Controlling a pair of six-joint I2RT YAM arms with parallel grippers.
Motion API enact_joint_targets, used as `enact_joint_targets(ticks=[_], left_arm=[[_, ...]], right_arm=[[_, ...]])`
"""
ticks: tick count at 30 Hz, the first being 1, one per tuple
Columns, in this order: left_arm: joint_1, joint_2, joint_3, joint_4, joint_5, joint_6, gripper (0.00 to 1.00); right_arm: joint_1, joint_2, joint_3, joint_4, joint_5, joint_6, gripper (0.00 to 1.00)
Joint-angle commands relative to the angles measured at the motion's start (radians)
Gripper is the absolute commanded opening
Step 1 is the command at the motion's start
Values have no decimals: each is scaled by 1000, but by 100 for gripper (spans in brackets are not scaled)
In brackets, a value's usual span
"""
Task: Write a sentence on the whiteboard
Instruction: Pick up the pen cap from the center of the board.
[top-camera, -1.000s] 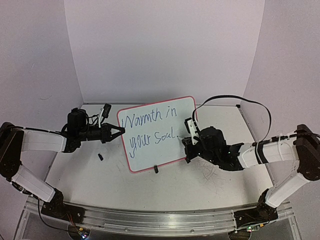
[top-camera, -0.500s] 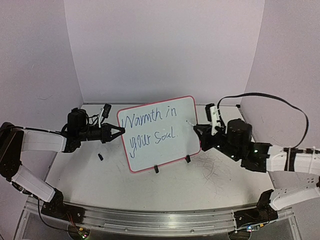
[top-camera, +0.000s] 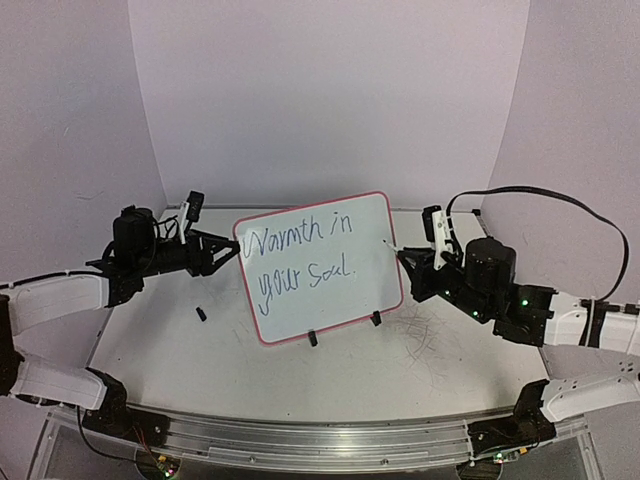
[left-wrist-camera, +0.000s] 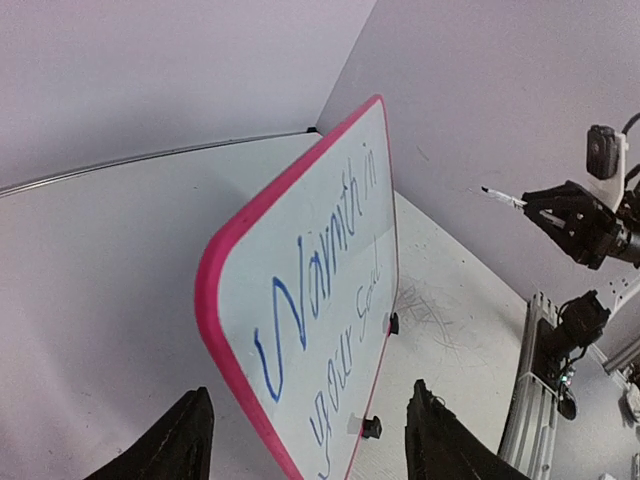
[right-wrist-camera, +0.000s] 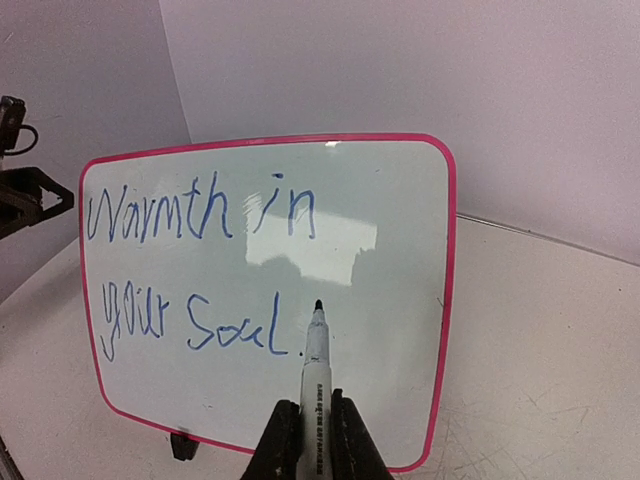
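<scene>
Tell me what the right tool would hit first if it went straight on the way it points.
Likely the small glossy white pink-framed whiteboard: the white marker clamped in the right tool aims its dark tip at the bare face just right of the blue sentence. How far off it is remains unclear.

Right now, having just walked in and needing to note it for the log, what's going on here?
A small whiteboard stands on the table, with the sentence "Warmth in your Soul." on it in blue. The right gripper is shut on a marker, whose tip points at the board's right side but is off the surface. The left gripper is open, its fingers either side of the board's left edge without clamping it. The writing looks finished.
</scene>
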Motion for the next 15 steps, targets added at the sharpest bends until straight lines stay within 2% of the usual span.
enact_joint_targets(ticks=[1, 3, 7, 11, 15], left_arm=[[1, -114, 53, -185, -140, -54, 67], [0, -175, 47, -274, -276, -140, 67], [1, -251, 80, -606, -556, -388, 66], [1, -247, 67, -772, -541, -579, 63], [-15, -110, 103, -884, -524, -683, 58]], right_arm=[[0, -40, -9, 32, 26, 6, 0], [0, -47, -29, 46, 23, 13, 0], [0, -49, -57, 81, 6, 18, 0], [0, -42, -71, 112, -23, 6, 0], [-1, -29, -78, 122, -37, 3, 0]])
